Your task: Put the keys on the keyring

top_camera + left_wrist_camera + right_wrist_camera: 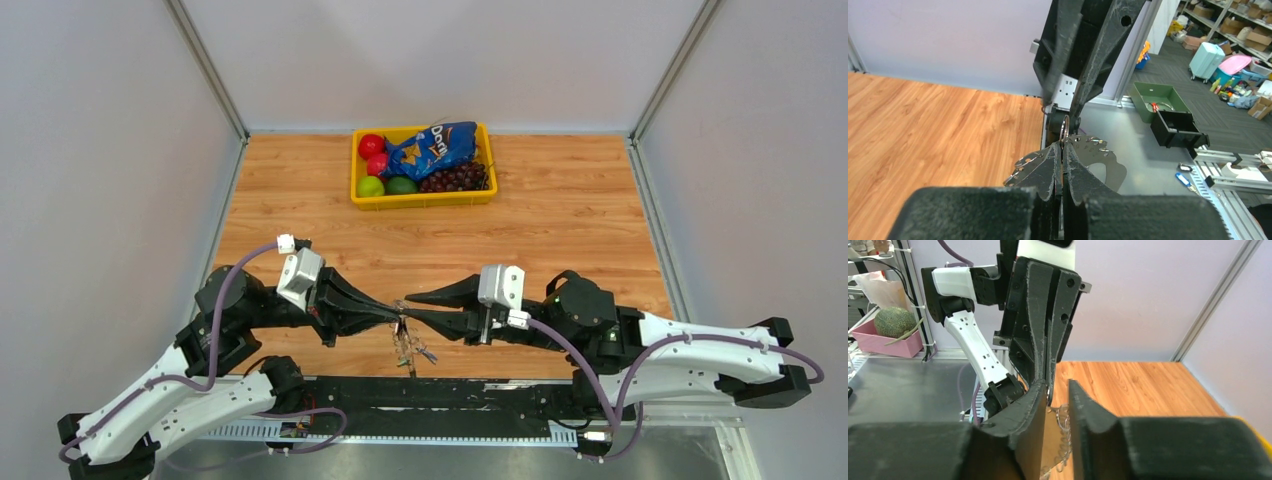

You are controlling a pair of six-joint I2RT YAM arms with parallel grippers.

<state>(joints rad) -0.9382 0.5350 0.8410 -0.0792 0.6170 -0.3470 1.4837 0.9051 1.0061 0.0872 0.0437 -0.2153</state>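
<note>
Keys (408,345) hang over wooden table (580,240), grey walls (100,150) around.

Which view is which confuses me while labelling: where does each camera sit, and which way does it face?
Top external: fixed above and behind the arms, looking down on the wooden table; both arms show, left gripper and right gripper tip to tip near the front edge.
Left wrist: on the left arm, facing right past its own shut fingers at the right gripper.
Right wrist: on the right arm, facing left between its own parted fingers at the left gripper.
Shared: the wrist views face each other; both show the keyring at the tips.
</note>
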